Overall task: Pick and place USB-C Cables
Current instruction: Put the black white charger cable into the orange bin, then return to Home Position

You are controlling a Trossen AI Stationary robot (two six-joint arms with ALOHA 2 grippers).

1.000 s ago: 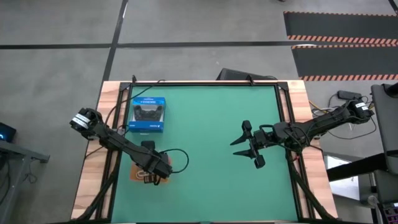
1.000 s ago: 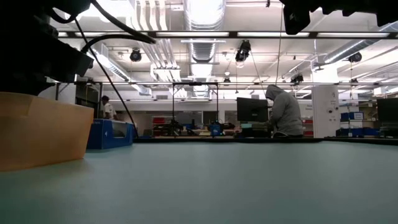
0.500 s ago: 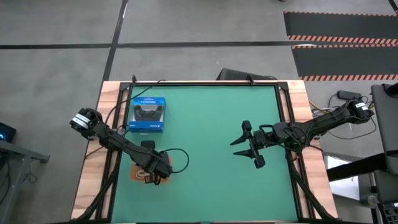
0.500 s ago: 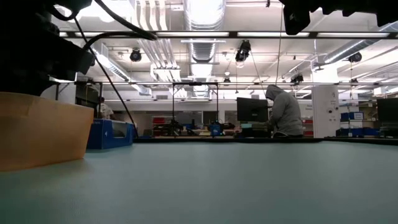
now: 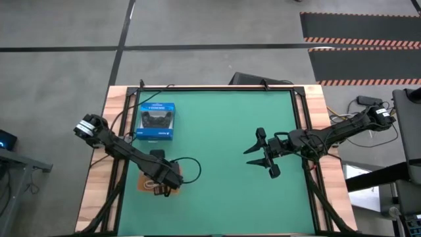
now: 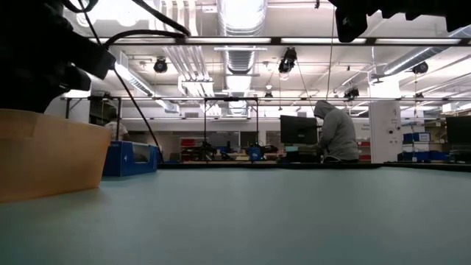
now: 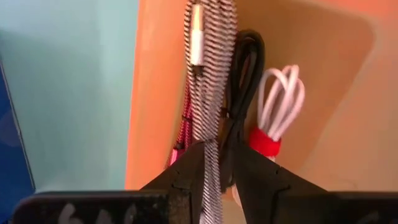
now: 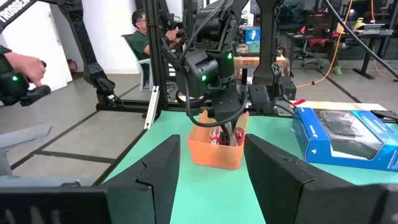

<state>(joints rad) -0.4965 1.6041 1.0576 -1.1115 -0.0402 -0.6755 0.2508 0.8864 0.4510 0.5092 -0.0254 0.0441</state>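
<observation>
Left arm has shifted a little: left gripper (image 7: 217, 171) still pinches grey cable (image 7: 208, 68) (inside tray (image 7: 155, 93)).

The high view looks straight down from well above the green table (image 5: 223, 131), taking in its whole top, both arms and the floor around it. The low view sits at table-top level and faces across the mat into the room, with the orange tray (image 6: 44, 151) close at its side (the blue box (image 6: 131, 160) shows farther back). The left wrist view points steeply down into that tray (image 7: 323, 93) from very near. The right wrist view looks level across the table toward the tray (image 8: 217, 149), the blue box (image 8: 345, 137) and the left arm, things the high view also shows.
</observation>
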